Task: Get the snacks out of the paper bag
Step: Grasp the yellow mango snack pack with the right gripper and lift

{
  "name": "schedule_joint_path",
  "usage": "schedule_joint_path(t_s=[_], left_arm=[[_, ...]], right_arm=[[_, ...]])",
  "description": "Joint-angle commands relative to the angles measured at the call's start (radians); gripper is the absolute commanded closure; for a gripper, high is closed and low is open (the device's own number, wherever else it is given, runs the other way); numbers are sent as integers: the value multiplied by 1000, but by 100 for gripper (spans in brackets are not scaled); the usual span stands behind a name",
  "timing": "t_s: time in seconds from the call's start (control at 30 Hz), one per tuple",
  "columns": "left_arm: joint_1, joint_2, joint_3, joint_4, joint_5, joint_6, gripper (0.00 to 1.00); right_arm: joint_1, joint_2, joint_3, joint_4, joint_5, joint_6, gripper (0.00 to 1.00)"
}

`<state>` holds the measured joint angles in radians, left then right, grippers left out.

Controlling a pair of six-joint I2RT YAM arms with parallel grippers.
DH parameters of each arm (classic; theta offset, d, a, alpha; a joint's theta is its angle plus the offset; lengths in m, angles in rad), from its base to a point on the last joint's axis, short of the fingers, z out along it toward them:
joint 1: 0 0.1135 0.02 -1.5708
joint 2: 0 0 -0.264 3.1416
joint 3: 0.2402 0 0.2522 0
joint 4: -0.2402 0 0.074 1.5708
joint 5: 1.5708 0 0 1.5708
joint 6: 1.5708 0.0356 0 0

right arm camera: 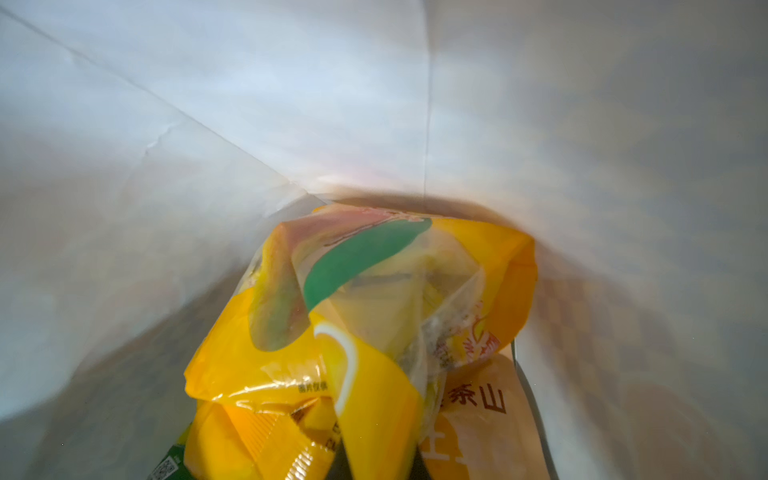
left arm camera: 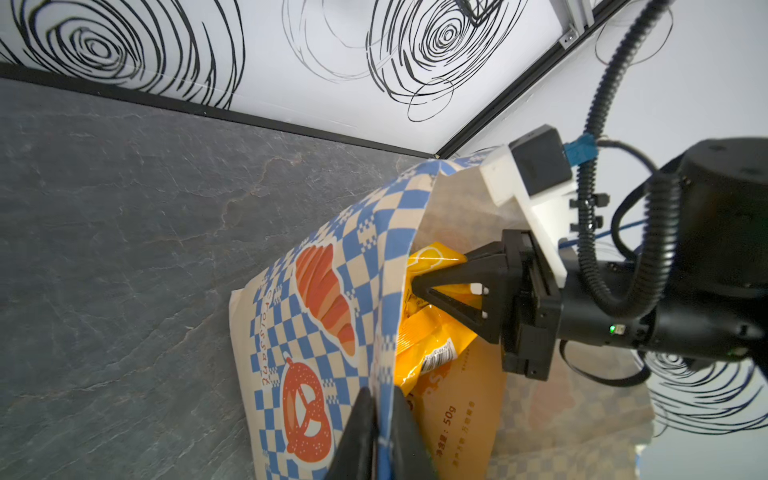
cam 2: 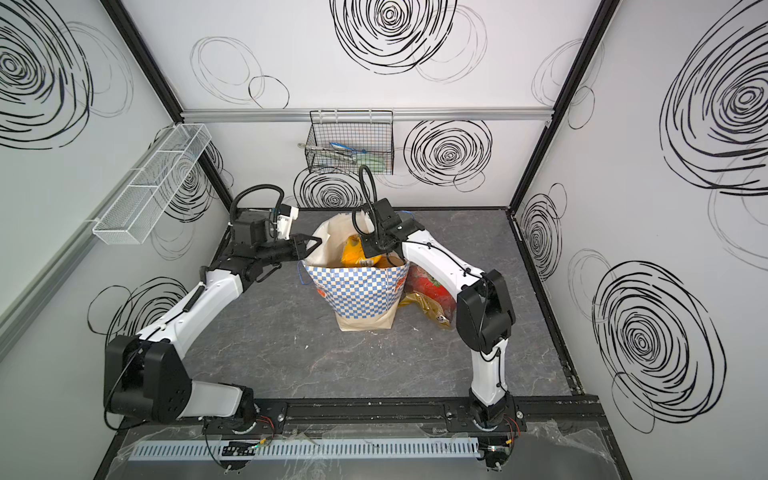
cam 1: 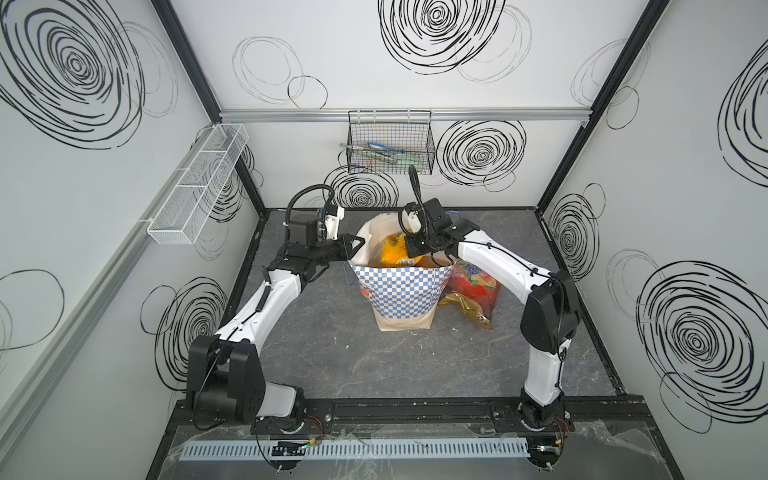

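The paper bag [cam 1: 405, 295] [cam 2: 357, 291] stands upright mid-table, its mouth open. My left gripper [cam 1: 353, 245] [left arm camera: 384, 432] is shut on the bag's checkered rim at its left side. My right gripper [cam 1: 417, 251] [left arm camera: 417, 286] reaches down into the bag and is shut on a yellow snack bag [right arm camera: 365, 332] [left arm camera: 432, 345]. An orange pouch with Chinese characters [right arm camera: 478, 424] [left arm camera: 453, 415] lies beside the yellow one inside. Outside, right of the bag, a red fruit-printed pouch [cam 1: 473, 284] and a gold bag [cam 1: 469, 309] lie on the table.
A black wire basket [cam 1: 390, 143] hangs on the back wall and a white mesh shelf [cam 1: 199, 183] on the left wall. The bag's blue cord handle [cam 1: 347, 276] dangles at its left side. Grey table surface [cam 1: 332, 353] stretches in front of the bag.
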<state>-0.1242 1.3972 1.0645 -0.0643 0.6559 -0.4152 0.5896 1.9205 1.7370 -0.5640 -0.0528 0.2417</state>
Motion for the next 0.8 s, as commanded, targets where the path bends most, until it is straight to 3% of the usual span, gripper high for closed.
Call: schedule_joint_path(t_s=[0.0,0.1,0.57,0.77], left_arm=[[4,-48,-6,77,-4,5,74],[8,-74,-19,71,-17,13,62],[23,-262,-50,6,-170,167,27],[24,-326,-87,72,-108,169,18]], right_arm=[[8,-66,95,102,-23,-13,100],[13,-62,127,97,-18,-13,100],[32,-2,282,46,-10,-57,100],[37,12,335,8,14,-74,100]])
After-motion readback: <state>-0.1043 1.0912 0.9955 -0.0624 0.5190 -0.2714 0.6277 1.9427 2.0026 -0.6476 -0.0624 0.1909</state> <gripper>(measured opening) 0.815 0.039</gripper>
